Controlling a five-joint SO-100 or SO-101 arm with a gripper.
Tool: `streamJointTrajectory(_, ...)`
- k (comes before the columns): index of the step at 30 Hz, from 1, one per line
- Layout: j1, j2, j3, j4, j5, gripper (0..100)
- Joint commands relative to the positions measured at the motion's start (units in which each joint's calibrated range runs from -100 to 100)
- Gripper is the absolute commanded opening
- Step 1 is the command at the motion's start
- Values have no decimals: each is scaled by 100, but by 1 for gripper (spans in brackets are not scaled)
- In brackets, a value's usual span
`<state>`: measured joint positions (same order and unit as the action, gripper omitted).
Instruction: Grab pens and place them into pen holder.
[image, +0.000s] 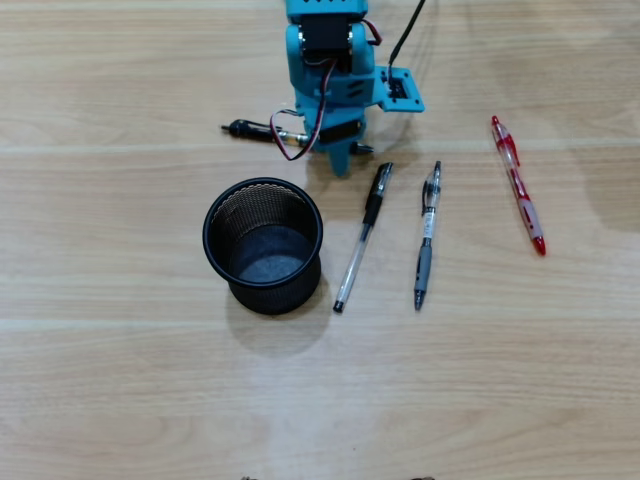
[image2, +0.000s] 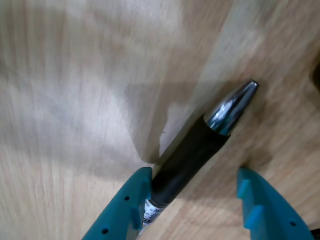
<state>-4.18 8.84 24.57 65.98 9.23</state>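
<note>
A black mesh pen holder stands empty on the wooden table. My blue gripper points down behind it. A pen with a black grip and silver tip lies crosswise under the gripper, its tip pointing right in the overhead view. In the wrist view this pen sits between the open jaws of the gripper, against the left finger; the right finger stands apart from it. A clear pen with a black cap, a grey-grip pen and a red pen lie to the right of the holder.
A black cable runs off behind the arm. The wood table extends to the left and in front of the holder.
</note>
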Motion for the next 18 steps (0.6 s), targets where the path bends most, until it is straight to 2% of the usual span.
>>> streamJointTrajectory(1, 224, 113, 74, -18, 12, 11)
streamJointTrajectory(4, 313, 130, 92, -1, 12, 1)
streamJointTrajectory(7, 370, 147, 92, 50, -87, 2)
streamJointTrajectory(12, 370, -174, 19, 85, -725, 2)
streamJointTrajectory(18, 208, -1933, -116, 265, -1206, 2)
